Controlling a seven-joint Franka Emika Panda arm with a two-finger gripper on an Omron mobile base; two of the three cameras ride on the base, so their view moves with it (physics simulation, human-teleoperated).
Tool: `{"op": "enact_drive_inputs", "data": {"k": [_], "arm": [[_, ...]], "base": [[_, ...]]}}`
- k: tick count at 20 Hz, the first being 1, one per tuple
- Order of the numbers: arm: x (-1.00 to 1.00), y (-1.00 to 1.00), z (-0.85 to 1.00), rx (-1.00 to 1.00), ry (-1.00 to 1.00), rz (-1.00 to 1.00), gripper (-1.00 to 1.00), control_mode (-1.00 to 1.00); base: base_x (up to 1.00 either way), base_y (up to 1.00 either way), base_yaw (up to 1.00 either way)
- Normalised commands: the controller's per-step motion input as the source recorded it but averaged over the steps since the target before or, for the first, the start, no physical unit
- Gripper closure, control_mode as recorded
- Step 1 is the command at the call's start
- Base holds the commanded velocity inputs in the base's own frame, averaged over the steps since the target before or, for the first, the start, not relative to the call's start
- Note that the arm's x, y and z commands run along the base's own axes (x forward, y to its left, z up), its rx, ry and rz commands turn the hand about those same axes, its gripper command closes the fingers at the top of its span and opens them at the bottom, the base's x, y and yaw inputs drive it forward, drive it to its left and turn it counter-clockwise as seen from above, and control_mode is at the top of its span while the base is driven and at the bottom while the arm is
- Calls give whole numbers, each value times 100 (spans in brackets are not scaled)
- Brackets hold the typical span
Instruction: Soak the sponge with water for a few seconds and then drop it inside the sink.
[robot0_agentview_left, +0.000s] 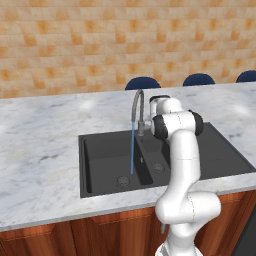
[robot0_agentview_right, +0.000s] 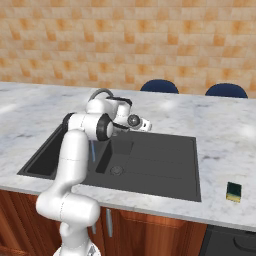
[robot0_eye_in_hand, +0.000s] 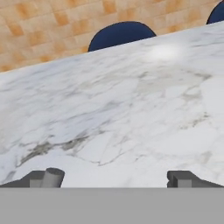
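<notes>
Green-and-yellow sponge (robot0_agentview_right: 233, 191) sits on the counter (robot0_agentview_right: 220, 130) right of the sink (robot0_agentview_right: 150, 165), well apart from your tool (robot0_eye_in_hand: 113, 178), which is wide open. Probably light and squishy; pinch its long sides.

Black sink (robot0_agentview_left: 110, 155), dark green sponge (robot0_agentview_right: 233, 190)

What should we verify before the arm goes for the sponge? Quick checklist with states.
1. Water running from the faucet into the sink: ok.
2. Sponge located, lying on the counter right of the sink, near the front edge: ok.
3. Gripper open, nothing between the fingers: not ok; the faucet's handle is there.
4. Gripper lined up over the sponge: not ok; the hand view faces bare marble.
5. Path from the gripper to the sponge free of obstacles: ok, as far as the right base view shows.
</notes>
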Motion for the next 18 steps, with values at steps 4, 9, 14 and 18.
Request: {"op": "enact_drive_inputs", "data": {"k": [4, 9, 14, 18], "arm": [[0, -43, 12, 4, 0, -3, -100, -100], [0, -38, 39, 6, 0, -5, -100, -100], [0, -33, 56, 5, 0, -8, -100, -100], [-1, -36, 61, 2, 0, -7, -100, -100]], "base": [[0, 0, 0], [0, 0, 0], [0, 0, 0], [0, 0, 0]]}}
